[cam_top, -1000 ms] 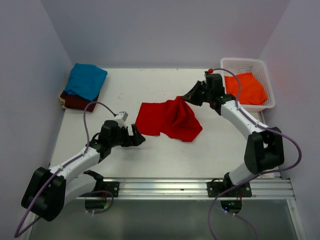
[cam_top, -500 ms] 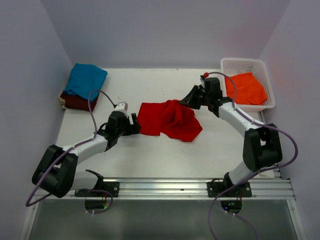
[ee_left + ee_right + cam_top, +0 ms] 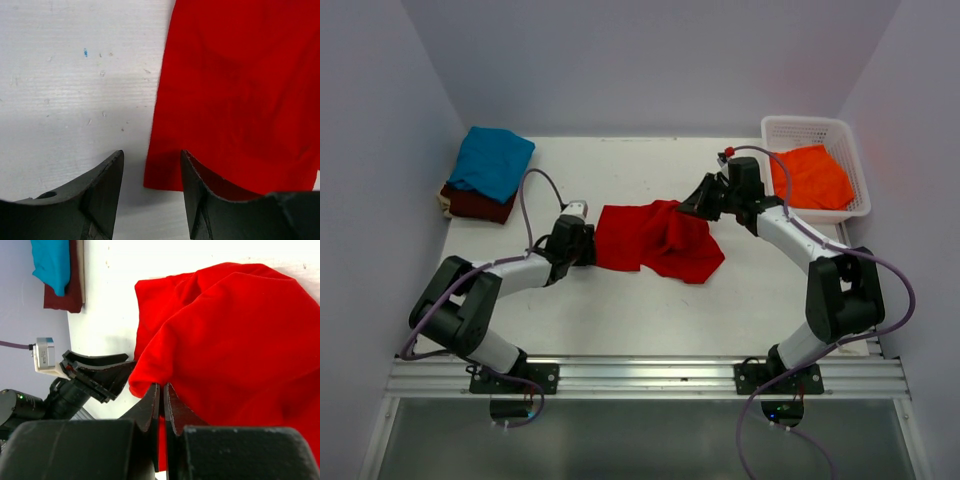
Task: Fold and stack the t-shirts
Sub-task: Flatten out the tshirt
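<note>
The left hand (image 3: 582, 245) has swung in from the open counter (image 3: 620, 320) over the last second and now sits at the left edge of the red shirt (image 3: 655, 238). Its fingers have narrowed from wide to about half open. In the left wrist view they stand either side of the shirt's near corner, with a gap showing, so nothing is gripped yet.

The right hand (image 3: 695, 207) is pinched tight on a fold at the shirt's far right, pulling the cloth up into a small peak. The rest of the shirt lies crumpled in the middle of the counter.

This looks like a two-point hold being set up to spread the shirt flat before folding.

The blue shirt (image 3: 492, 160) lies folded on the maroon shirt (image 3: 480, 205) at the far left. The orange shirt (image 3: 810, 175) waits in the basket (image 3: 815, 125).
</note>
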Available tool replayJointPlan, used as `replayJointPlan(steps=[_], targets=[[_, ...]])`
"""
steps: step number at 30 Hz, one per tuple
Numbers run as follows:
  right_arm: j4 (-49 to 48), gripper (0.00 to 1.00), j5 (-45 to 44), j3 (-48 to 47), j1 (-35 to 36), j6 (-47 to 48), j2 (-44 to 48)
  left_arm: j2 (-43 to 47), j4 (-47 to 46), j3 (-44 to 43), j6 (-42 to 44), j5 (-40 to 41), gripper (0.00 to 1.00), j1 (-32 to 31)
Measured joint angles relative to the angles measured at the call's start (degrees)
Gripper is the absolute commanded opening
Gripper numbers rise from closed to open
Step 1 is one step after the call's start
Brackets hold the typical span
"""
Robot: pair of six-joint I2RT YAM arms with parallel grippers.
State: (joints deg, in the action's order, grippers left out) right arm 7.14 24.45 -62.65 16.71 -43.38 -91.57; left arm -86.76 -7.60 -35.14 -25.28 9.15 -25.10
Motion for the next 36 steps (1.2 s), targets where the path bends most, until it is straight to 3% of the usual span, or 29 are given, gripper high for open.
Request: replayJointPlan(steps=[9, 12, 13, 17, 29, 36], targets=[[-0.55, 0.00, 0.61, 0.02, 0.00, 0.20, 0.00, -2.97, 0.11, -2.36, 0.92, 1.75, 0.42, -2.71], [-0.74, 0.00, 0.63, 0.17, -0.02, 0.35, 0.00, -3.80, 0.04, -2.93, 0.85, 2.60, 0.28, -3.39], [-0.76, 0.00, 0.63, 0.26, -0.07, 0.35, 0.00, -4.02, 0.00, -3.04, 0.85, 2.89, 0.17, -3.50], [-1.03, 0.00, 0.68, 0.55, -0.39, 0.35, -0.15, -4.52, -0.13, -3.30, 0.85, 3.85, 0.01, -3.96], [-1.29, 0.00, 0.72, 1.07, -1.03, 0.68, -1.05, -2.71, 3.93, -3.89, 0.85, 4.24, 0.00, -4.72], [0.63, 0.00, -1.25, 1.29, -2.34, 3.19, -1.07, 16.00, 15.32, -10.84, 0.87, 3.21, 0.00, -4.98]])
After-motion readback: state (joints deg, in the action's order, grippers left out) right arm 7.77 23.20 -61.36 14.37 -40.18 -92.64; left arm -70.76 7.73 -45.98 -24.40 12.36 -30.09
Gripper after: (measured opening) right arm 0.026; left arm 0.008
